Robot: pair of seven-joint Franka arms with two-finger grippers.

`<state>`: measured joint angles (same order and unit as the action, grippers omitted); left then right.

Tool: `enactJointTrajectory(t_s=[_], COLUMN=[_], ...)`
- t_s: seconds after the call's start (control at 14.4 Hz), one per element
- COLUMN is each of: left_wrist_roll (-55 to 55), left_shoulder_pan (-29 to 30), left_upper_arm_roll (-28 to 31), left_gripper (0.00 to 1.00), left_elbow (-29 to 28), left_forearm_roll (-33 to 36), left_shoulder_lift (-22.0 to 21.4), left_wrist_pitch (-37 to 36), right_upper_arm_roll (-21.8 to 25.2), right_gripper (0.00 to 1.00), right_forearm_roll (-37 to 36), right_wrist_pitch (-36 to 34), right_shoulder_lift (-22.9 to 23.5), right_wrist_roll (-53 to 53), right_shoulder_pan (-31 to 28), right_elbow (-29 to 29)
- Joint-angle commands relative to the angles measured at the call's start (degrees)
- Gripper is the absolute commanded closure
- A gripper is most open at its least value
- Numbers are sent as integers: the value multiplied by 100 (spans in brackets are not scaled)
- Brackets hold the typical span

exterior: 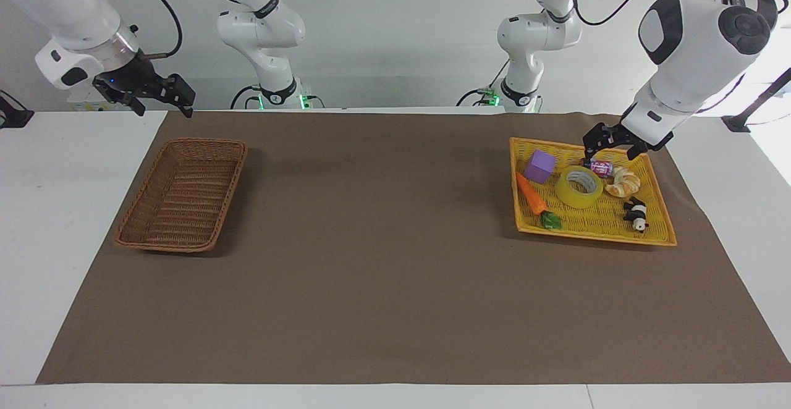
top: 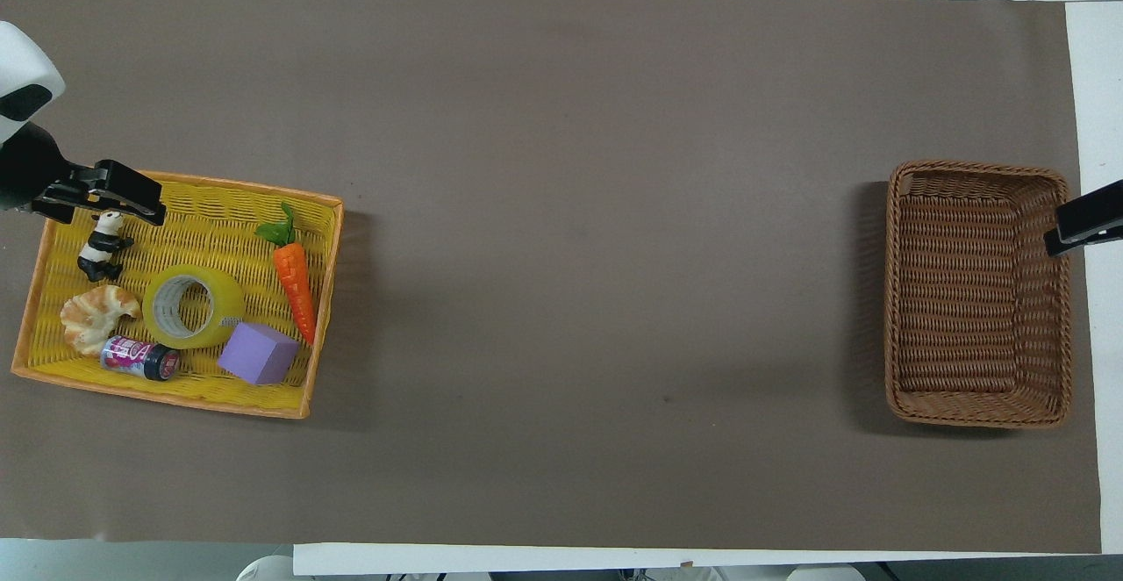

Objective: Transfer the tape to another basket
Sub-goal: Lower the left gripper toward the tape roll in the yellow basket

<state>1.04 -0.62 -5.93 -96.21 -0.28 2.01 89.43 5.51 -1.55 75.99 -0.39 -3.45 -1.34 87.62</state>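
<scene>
The tape [exterior: 579,187] [top: 182,306], a yellow roll with a pale core, lies flat in the middle of the bright yellow tray [exterior: 593,236] [top: 175,398] at the left arm's end of the table. My left gripper [exterior: 612,146] [top: 105,195] hangs open above the tray, clear of the tape, with nothing between its fingers. The brown wicker basket [exterior: 204,143] [top: 974,167] stands with nothing in it at the right arm's end. Beside that basket, my right gripper [exterior: 162,105] [top: 1083,225] is raised and open, holding nothing.
Around the tape, the tray also holds a purple cube [exterior: 541,166] [top: 257,354], a toy carrot [exterior: 532,194] [top: 295,287], a croissant [exterior: 621,182] [top: 95,318], a panda figure [exterior: 636,214] [top: 101,246] and a small can [exterior: 599,167] [top: 139,358]. A brown mat [exterior: 383,242] covers the table between tray and basket.
</scene>
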Motion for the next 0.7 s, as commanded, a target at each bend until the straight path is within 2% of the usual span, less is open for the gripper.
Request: enactJointTrajectory(t_s=[0.0,0.28,0.35,0.49,0.63], left_wrist_roll=[97,28,62,89,150], left_shoulder_pan=[-26,-26,-17,184,439], left_upper_arm_roll=[48,39,48,48,48], left_gripper=[0,0,0,0,0], left_elbow=[-82,-108,-308,-870,-2018], left_forearm_roll=[-34,-34,-34,-34,-34], left_shoulder_lift=[-95,-130,-217,-463,-954], left_wrist_pitch=[66,40,92,459,1650], right_upper_arm_roll=[-68,-68,-68,-68,-68], right_gripper=[1,1,1,1,1], right_forearm_roll=[5,-4,-4,5,5], right_wrist_pitch=[-14,-14,-14,-14,-14], right_shoulder_lift=[-136,-136,-136,-136,-128], right_wrist_roll=[-103,-103,-103,-103,-103], right_shoulder_pan=[-77,-77,-77,-86,-86], right_elbow=[150,150,150,150,150])
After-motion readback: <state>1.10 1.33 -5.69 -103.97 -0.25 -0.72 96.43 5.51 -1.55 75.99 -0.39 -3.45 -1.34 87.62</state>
